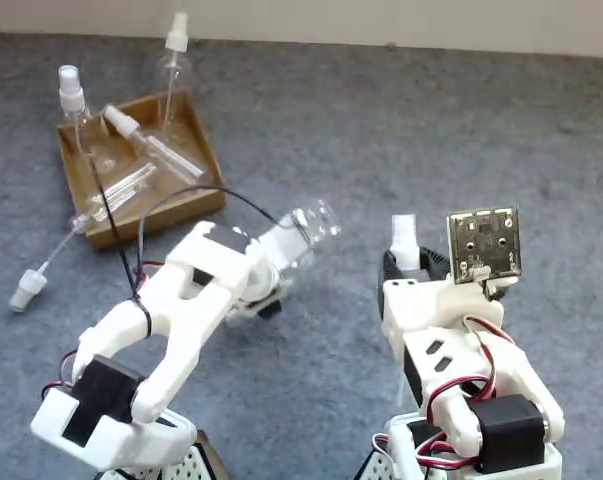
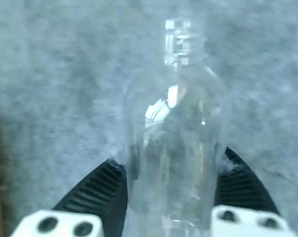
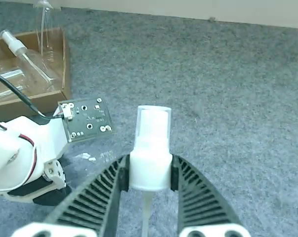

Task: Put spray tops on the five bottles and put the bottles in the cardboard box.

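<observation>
High view: the cardboard box [image 1: 166, 215] at upper left holds several topped bottles [image 1: 151, 150], and a loose top [image 1: 26, 290] lies at far left. Seemingly one bottle [image 1: 306, 232] remains.

Left wrist view: the left hand [image 2: 171, 182] pinches that bottle, its neck bare.

Right wrist view: the right hand [image 3: 149, 173] pinches a spray top [image 3: 151, 148] by its collar, not yet fitted.

You have a bottle [image 2: 176, 148] of clear, glossy plastic and a spray top [image 3: 149, 163] of white, smooth plastic. Your box [image 1: 161, 218] is matt brown cardboard; the carpet [image 1: 431, 130] is grey, rough pile.
</observation>
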Motion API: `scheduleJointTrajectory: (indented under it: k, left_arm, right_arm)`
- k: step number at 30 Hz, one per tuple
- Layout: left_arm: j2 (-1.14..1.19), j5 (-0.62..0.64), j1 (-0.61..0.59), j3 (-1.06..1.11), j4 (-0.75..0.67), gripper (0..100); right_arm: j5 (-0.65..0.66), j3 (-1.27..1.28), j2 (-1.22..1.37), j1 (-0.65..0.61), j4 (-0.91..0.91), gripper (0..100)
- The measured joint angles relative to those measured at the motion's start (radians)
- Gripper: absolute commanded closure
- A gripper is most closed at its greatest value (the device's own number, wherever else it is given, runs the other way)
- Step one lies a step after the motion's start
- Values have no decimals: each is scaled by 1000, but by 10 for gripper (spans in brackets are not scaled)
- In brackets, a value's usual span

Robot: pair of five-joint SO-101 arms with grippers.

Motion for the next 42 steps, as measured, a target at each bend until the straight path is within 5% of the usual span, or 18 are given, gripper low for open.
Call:
scheduleJointTrajectory:
  k: [10,21,28,42]
  left_arm:
    - [-77,0,8,-80,-2,880]
    - [-694,3,15,74,77,880]
    - [-1062,190,12,302,77,880]
    - [-1487,279,255,856,-262,880]
  right_arm:
    - [0,5,2,0,-25,940]
    - [0,5,0,49,-106,940]
    - [-115,5,0,54,-209,940]
    - [-189,5,0,57,-330,940]
